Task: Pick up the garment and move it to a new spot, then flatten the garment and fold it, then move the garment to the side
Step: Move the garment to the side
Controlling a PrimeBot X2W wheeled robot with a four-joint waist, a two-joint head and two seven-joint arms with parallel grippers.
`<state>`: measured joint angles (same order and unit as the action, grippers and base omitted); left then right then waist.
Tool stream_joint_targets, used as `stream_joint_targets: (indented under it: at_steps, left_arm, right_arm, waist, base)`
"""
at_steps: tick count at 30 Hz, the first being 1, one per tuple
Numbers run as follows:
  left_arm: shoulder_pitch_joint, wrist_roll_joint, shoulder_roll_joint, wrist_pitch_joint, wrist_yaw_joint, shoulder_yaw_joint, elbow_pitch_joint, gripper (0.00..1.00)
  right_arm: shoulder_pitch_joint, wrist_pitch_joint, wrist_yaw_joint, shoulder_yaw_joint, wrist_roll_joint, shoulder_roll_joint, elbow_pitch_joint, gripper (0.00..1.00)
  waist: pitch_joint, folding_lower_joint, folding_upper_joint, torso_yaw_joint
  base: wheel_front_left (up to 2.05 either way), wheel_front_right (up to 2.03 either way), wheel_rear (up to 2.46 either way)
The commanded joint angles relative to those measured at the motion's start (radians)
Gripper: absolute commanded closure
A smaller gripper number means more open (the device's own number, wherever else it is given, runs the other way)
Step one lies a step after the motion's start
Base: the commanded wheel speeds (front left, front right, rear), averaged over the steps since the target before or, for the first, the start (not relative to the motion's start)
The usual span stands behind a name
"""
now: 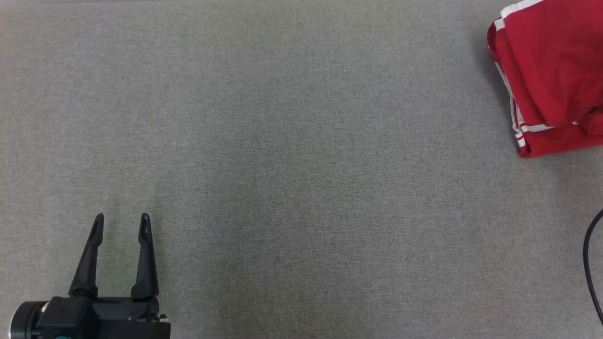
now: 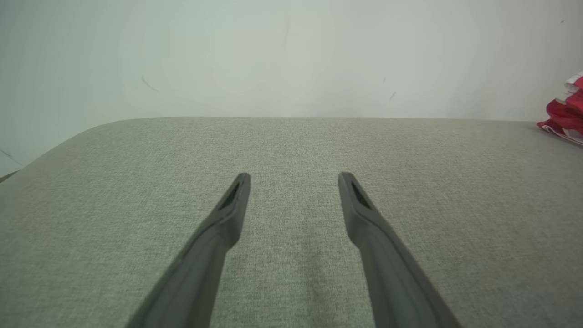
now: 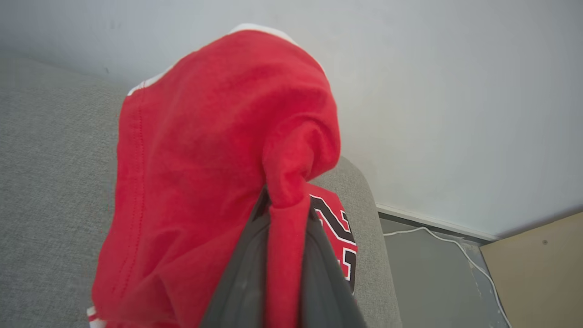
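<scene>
We have the right gripper point(image 3: 287, 202) nipped narrow on a fold of the red garment point(image 1: 549, 70), which sits bunched at the far right of the table point(image 1: 282, 165), near its edge. The left gripper point(image 1: 122, 217) stands wide and empty at the near left, well apart. To carry it well, we judge, we should lift until all of it clears the table (one pinch lets the rest hang and swing), move slowly, steer off the cable point(image 1: 589, 263) at the right, and let go only once it lies flat
</scene>
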<state>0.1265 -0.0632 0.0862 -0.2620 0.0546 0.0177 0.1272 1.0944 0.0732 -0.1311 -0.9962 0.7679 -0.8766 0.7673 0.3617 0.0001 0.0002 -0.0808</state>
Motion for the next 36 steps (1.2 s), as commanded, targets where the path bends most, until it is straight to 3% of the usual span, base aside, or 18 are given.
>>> stream_joint_targets:
  at_steps: [1,18,19,20,30,36]
  left_arm:
    - [0.008,0.008,0.007,-0.004,0.0,0.003,0.003,0.0]
    - [0.029,0.015,0.021,-0.004,0.0,-0.004,0.0,0.0]
    - [0.029,0.014,0.02,-0.004,0.001,-0.004,-0.001,0.0]
    - [0.029,0.014,0.02,-0.004,0.002,-0.004,-0.001,0.0]
    - [0.019,0.007,0.012,-0.004,0.009,-0.006,-0.011,0.0]
    - [-0.006,-0.009,0.003,-0.004,0.016,0.0,-0.023,0.0]
  right_arm:
    - [0.005,-0.001,0.001,0.0,0.016,-0.006,0.007,1.0]
    - [0.065,0.023,0.001,-0.014,0.027,0.022,0.172,1.0]
    - [0.072,0.031,0.001,-0.016,0.015,0.022,0.185,0.73]
    - [0.074,0.036,0.001,-0.018,0.009,0.025,0.194,0.0]
    - [0.106,0.034,0.001,-0.048,-0.033,0.047,0.278,0.0]
    - [0.105,0.14,0.001,0.005,0.008,0.089,0.27,0.0]
  waist:
    - [0.013,-0.0001,-0.0002,-0.01]
    - [0.065,-0.0001,-0.0002,0.007]
    - [0.065,-0.0001,-0.0002,0.01]
    - [0.064,-0.0001,-0.0002,0.012]
    - [0.034,-0.0001,-0.0002,0.016]
    - [-0.028,-0.0001,-0.0002,0.013]
  base:
    - [0.0,0.0,0.0]
    - [0.0,0.0,0.0]
    - [0.0,0.0,0.0]
    - [0.0,0.0,0.0]
    - [0.0,0.0,0.0]
    - [0.0,0.0,0.0]
